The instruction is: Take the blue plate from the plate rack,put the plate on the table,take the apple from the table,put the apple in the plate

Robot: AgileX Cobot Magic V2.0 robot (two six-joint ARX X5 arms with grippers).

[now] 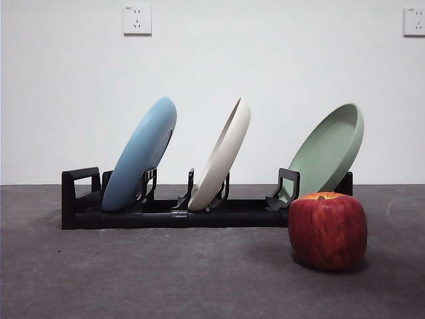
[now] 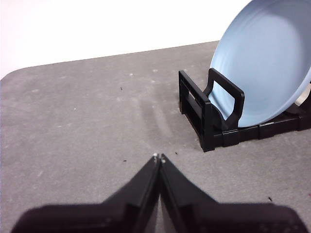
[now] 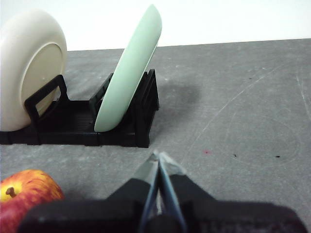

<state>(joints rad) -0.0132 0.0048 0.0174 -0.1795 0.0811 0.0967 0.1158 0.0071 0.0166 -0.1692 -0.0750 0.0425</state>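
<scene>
The blue plate (image 1: 141, 153) leans in the left slot of the black plate rack (image 1: 166, 214); it also shows in the left wrist view (image 2: 265, 68) above the rack's end (image 2: 209, 114). The dark red apple (image 1: 327, 230) sits on the grey table (image 1: 166, 279) in front of the rack's right end, and shows in the right wrist view (image 3: 26, 196). My left gripper (image 2: 159, 157) is shut and empty, off the rack's left end. My right gripper (image 3: 158, 156) is shut and empty, beside the apple and short of the rack's right end (image 3: 141, 111). Neither gripper shows in the front view.
A cream-white plate (image 1: 222, 156) stands in the middle slot and a pale green plate (image 1: 329, 149) in the right slot; both show in the right wrist view (image 3: 29, 68) (image 3: 129, 73). Bare table lies left of the rack (image 2: 82, 111) and right of it (image 3: 243, 107).
</scene>
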